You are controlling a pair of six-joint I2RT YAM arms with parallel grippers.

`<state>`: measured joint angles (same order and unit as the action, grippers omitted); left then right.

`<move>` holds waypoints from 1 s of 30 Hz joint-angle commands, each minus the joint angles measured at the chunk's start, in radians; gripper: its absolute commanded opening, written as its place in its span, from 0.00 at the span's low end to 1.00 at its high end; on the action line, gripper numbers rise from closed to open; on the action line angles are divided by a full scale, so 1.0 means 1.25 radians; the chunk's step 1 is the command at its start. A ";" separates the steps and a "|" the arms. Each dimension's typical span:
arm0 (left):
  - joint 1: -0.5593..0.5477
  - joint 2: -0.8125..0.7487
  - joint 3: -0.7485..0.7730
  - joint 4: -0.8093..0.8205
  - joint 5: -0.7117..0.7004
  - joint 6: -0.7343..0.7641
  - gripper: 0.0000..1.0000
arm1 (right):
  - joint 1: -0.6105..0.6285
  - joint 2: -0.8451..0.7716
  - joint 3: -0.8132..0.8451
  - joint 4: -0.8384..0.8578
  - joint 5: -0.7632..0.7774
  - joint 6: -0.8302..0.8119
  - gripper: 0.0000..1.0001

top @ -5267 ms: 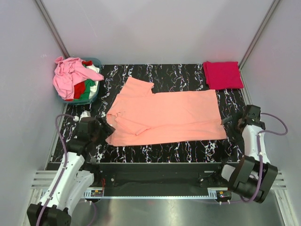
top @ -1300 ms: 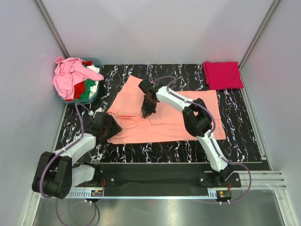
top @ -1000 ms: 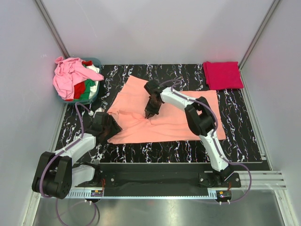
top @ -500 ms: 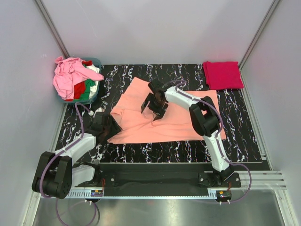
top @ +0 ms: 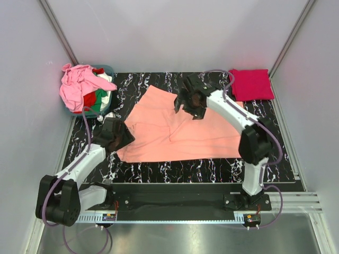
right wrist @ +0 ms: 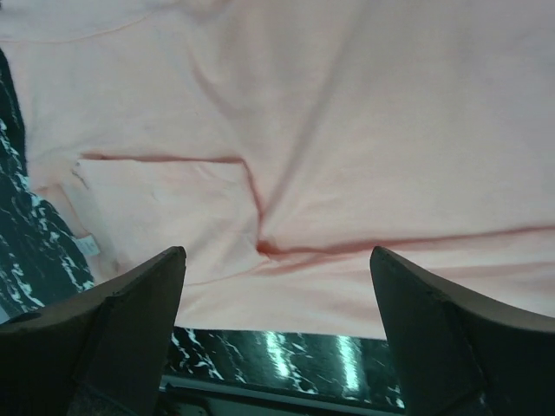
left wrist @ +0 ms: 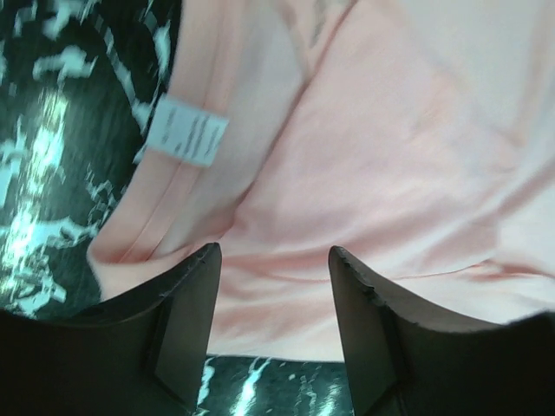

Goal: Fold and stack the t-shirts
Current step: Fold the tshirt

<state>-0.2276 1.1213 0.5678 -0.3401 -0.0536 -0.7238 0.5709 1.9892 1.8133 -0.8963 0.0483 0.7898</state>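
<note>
A salmon-orange t-shirt (top: 204, 132) lies spread across the middle of the black marbled table (top: 159, 168), with a crease running through its middle. My left gripper (top: 119, 135) is open and empty over the shirt's left edge; the left wrist view shows the cloth (left wrist: 399, 156) and its white label (left wrist: 186, 130) below the fingers. My right gripper (top: 189, 103) is wide open and empty, raised above the shirt's far middle; the right wrist view shows the creased cloth (right wrist: 347, 104). A folded crimson-pink t-shirt (top: 251, 83) lies at the back right corner.
A teal tub (top: 106, 107) at the back left holds a heap of light pink (top: 78, 85), red, green and white shirts. Grey walls close in the left, back and right sides. The table's front edge runs just in front of the salmon shirt.
My right gripper let go of the fold in the shirt's middle, opened, and moved up and toward the back right. My left gripper shifted slightly back along the shirt's left edge.
</note>
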 commanded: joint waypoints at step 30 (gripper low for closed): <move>-0.028 0.252 0.206 0.064 -0.022 0.039 0.67 | -0.291 -0.392 -0.581 0.187 -0.129 -0.202 0.94</move>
<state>-0.2546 1.5375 0.7910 -0.2066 0.0086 -0.7128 0.2085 1.5715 1.0161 -0.6773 -0.0734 0.5766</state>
